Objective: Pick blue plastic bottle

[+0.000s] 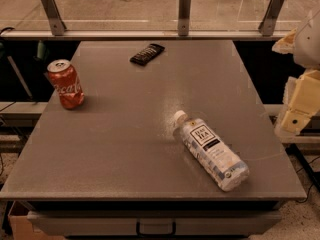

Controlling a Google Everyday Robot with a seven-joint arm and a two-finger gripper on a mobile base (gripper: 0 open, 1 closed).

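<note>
Approach seemed to be the step in hand: the gripper (301, 104) hung off the table's right edge, well apart from the blue plastic bottle (212, 151) and holding nothing that could be seen; whether it was spread or closed could not be told from this view. The bottle lay on its side in the near right part of the grey table (120, 134), white cap pointing toward the far left, base toward the near right corner, label with its dark square logo facing up. By my judgement nothing of the pick had been done yet. The next move would call for bringing the gripper in over the tabletop and down to the bottle's middle, turned so that it closed across the width and not along the length; a round body lying flat could roll if nudged from one side, and its base sat near the front edge. A red Coca-Cola can (65, 84) stood upright near the left edge, well apart from the bottle, and a dark flat packet (147, 53) lay toward the far side, so neither looked likely to hinder the reach. The tabletop was matte and speckled, with a drawer handle (156, 228) below its front. Behind it ran a glass barrier held by metal brackets (184, 11), with pale floor beyond.
</note>
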